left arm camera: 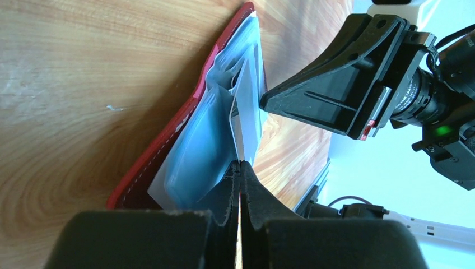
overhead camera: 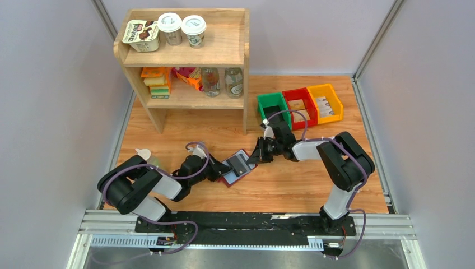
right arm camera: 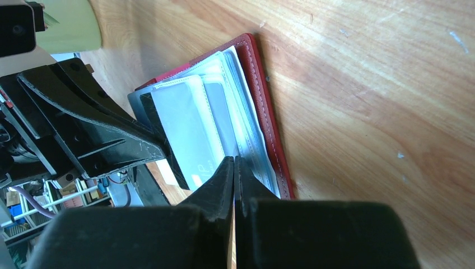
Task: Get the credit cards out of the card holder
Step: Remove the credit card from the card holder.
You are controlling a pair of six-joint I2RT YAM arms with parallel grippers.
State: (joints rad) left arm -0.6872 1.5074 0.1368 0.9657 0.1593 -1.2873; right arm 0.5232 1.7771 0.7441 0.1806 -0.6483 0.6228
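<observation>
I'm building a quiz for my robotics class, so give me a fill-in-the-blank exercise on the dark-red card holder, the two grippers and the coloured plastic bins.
1. The dark-red book-style card holder lies ___ on the wooden table.
2. The left gripper and the right gripper both have ___ jaws.
3. Between the green plastic bin and the yellow plastic bin stands a ___ one.
Missing words: open; shut; red.

Overhead, two close-ups sharing card holder (overhead camera: 238,168)
</observation>
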